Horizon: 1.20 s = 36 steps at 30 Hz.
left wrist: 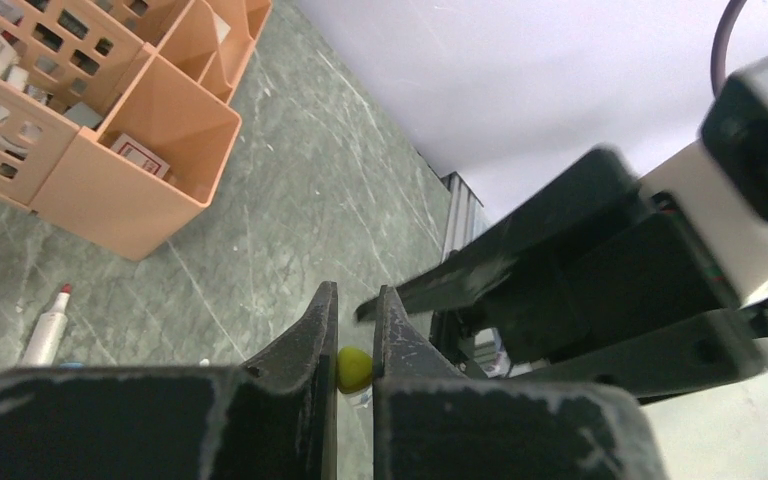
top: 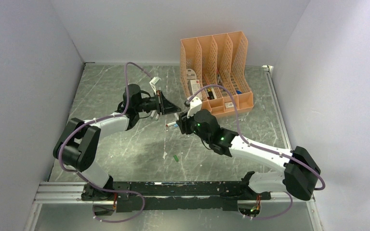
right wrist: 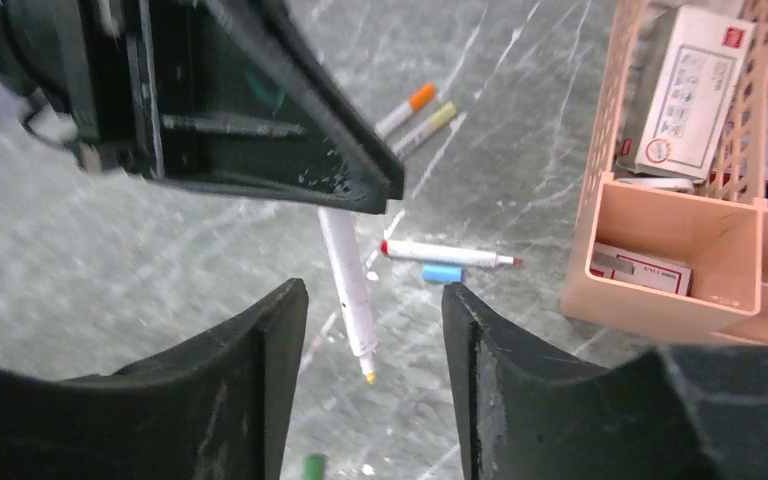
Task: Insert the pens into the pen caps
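White walls [top: 24, 72] stand round a green counter [top: 125, 156] with pale streaks. At the back, right of the middle in the top view, sits a peach holder [top: 220, 57].

My left gripper [left wrist: 357, 298] is pinched tight on one white pen [right wrist: 346, 285]. It grips the pen by its top end, so the yellow tip points down and is bare, ready to go into a cap. In the left wrist view, a yellow-green bit of the pen shows between the fingers. The pen hangs above the counter, near the middle of the top view.

My right gripper [right wrist: 375, 300] is wide and holds nothing. It sits just beside the left one and faces it. The pen hangs past its fingers, not touching them as far as I can tell.

A red-tipped pen [right wrist: 450, 253] lies flat on the counter with a blue cap [right wrist: 442, 272] just beside it. Higher in that frame, an orange-ended pen [right wrist: 405, 108] and a yellow-ended pen [right wrist: 430, 125] lie side by side. A green cap [right wrist: 314, 466] lies alone at the bottom edge.

I think the free gripper should take the pen next while the left one lets go of it. I cannot tell which cap fits it.
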Each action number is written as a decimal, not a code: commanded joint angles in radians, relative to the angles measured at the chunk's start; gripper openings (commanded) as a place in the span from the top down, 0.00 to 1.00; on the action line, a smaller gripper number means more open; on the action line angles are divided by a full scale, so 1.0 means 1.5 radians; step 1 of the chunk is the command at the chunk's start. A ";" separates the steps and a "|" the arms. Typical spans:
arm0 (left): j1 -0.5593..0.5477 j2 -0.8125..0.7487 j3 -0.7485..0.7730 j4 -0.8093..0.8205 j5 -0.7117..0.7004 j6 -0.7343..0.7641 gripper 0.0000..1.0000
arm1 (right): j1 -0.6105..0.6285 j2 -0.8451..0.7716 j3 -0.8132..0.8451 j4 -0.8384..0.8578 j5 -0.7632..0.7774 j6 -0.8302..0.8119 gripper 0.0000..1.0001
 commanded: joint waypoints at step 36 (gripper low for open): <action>-0.172 -0.081 -0.200 0.526 -0.271 0.463 0.93 | -0.103 0.193 -0.299 0.866 -0.036 1.208 0.53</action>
